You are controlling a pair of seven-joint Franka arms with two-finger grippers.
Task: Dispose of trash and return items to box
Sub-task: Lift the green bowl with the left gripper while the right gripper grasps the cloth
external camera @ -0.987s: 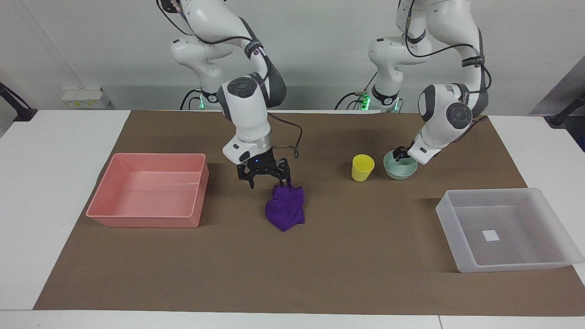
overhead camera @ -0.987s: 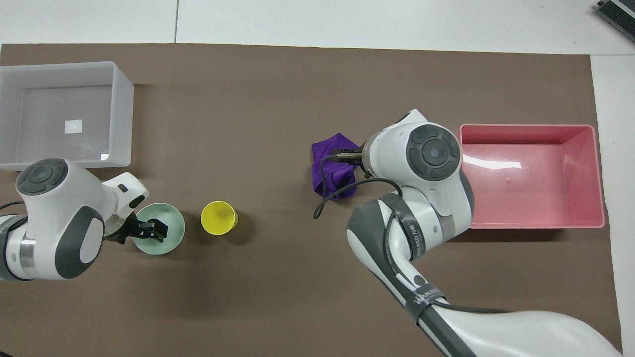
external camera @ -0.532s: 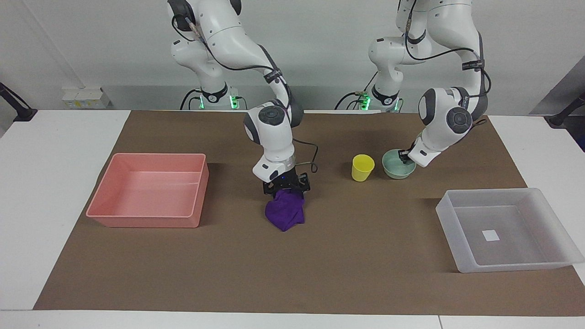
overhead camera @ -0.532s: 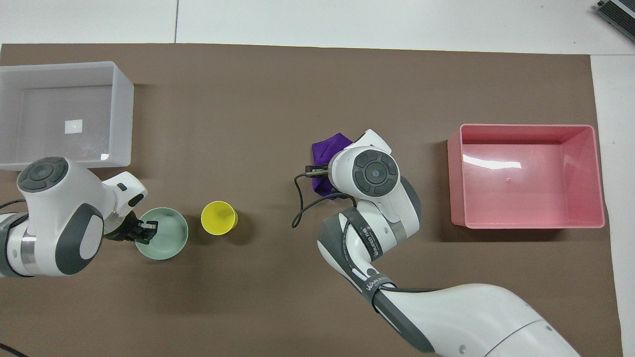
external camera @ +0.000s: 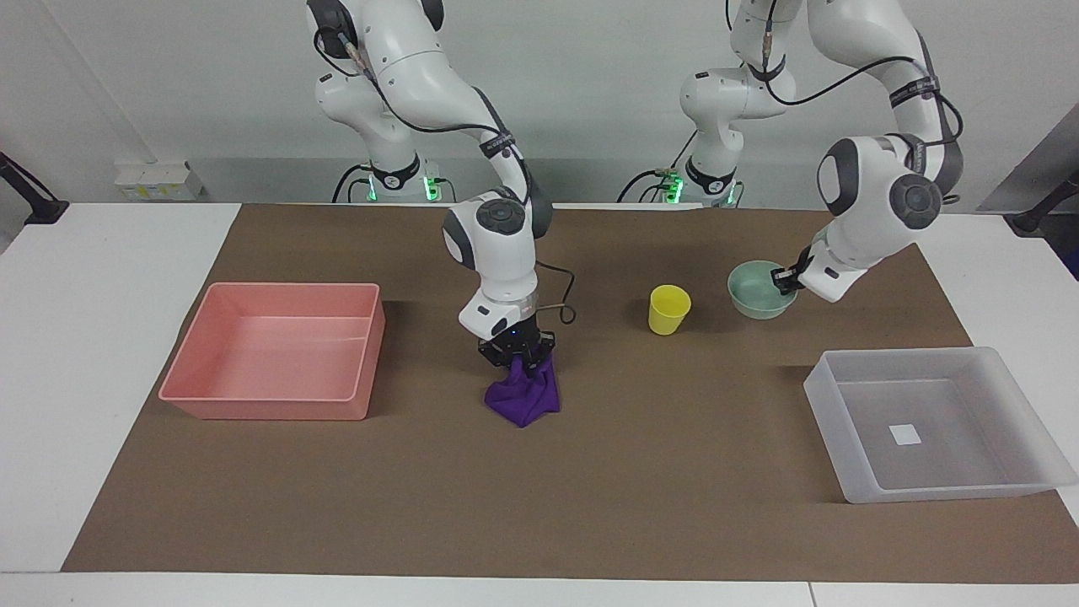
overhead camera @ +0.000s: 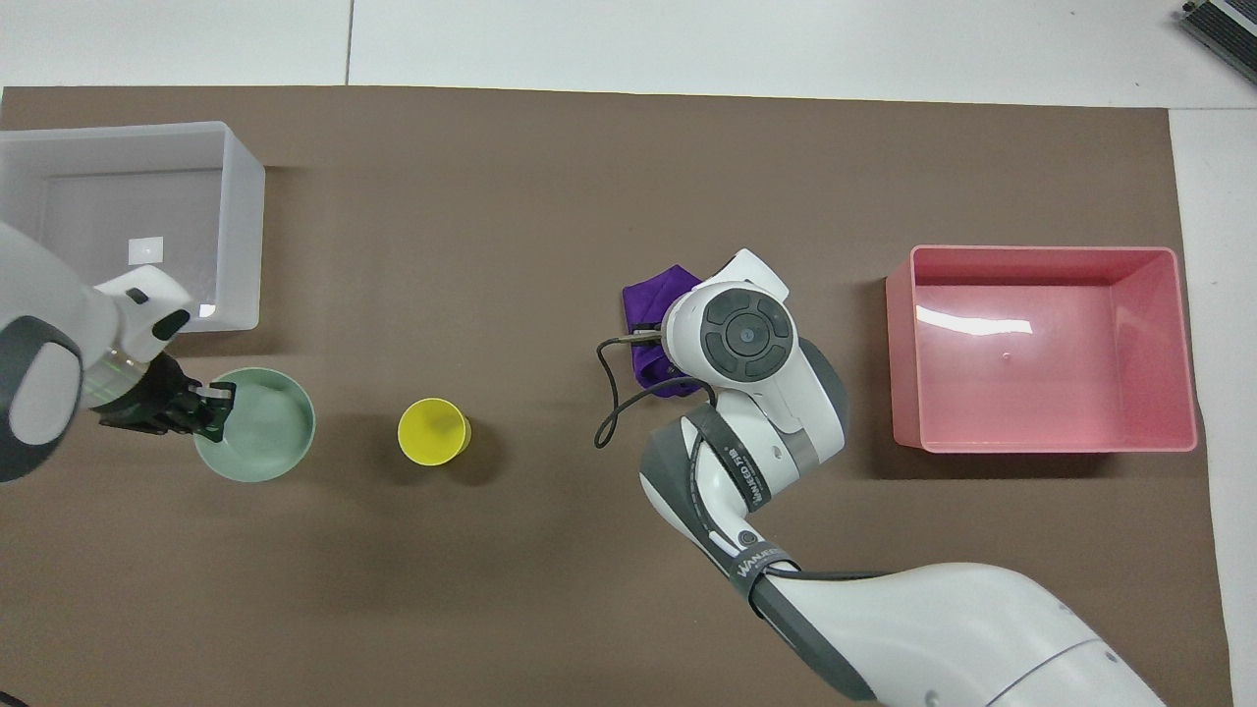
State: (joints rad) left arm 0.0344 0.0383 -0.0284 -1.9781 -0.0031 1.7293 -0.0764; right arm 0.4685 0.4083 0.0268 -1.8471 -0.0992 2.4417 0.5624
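Note:
My left gripper (external camera: 788, 278) is shut on the rim of the pale mint-green bowl (external camera: 759, 291) and holds it a little above the mat, at the left arm's end beside the yellow cup (external camera: 669, 308). The bowl (overhead camera: 257, 424), the left gripper (overhead camera: 211, 406) and the upright cup (overhead camera: 433, 431) also show in the overhead view. My right gripper (external camera: 518, 354) is down on the purple cloth (external camera: 523, 396) mid-table, closing on its bunched top. In the overhead view the right wrist hides that gripper and part of the cloth (overhead camera: 648, 304). The translucent box (external camera: 822, 396) stands empty.
The translucent box (overhead camera: 245, 236) lies farther from the robots than the bowl, at the left arm's end. An opaque pink bin (external camera: 261, 409) stands empty at the right arm's end; it also shows in the overhead view (overhead camera: 1041, 440). A brown mat (external camera: 674, 506) covers the table.
The left gripper closed on the bowl's rim, lifted it and carried it toward the left arm's end. The right gripper came down onto the purple cloth and is closing on it.

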